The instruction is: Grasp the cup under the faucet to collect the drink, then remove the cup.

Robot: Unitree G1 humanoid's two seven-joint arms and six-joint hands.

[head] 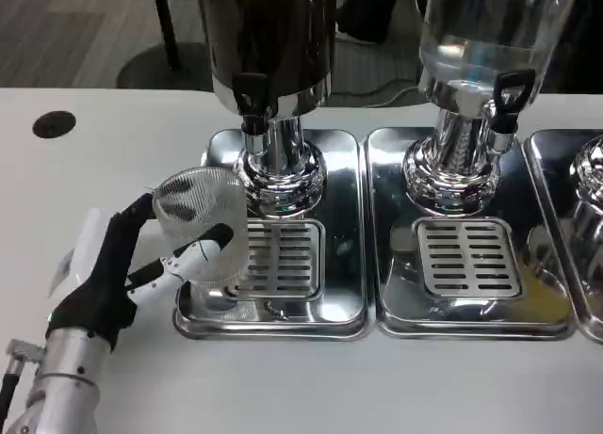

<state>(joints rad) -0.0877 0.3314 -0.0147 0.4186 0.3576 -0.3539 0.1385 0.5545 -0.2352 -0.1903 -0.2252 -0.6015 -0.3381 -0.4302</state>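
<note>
L hand point(127, 265) grips clear ribbed cup point(203, 232), fingers wrapped round it: one on far side, others on near side. Cup upright-ish, tilted slightly, at left edge of left drip tray point(283, 321), partly over the grille point(283, 260), left and near of the black faucet point(251, 97); not directly under the spout. Dark drink dispenser point(268, 39) stands far side on a chrome base point(280, 175). Clear dispenser point(490, 39) w/ own black tap point(509, 95) to the right, on 2nd tray point(471, 312). 3rd tray point(579, 170) cut off at right edge. White table point(377, 387); black round hole point(54, 124) far left. Chrome base close to the cup's right side.
</note>
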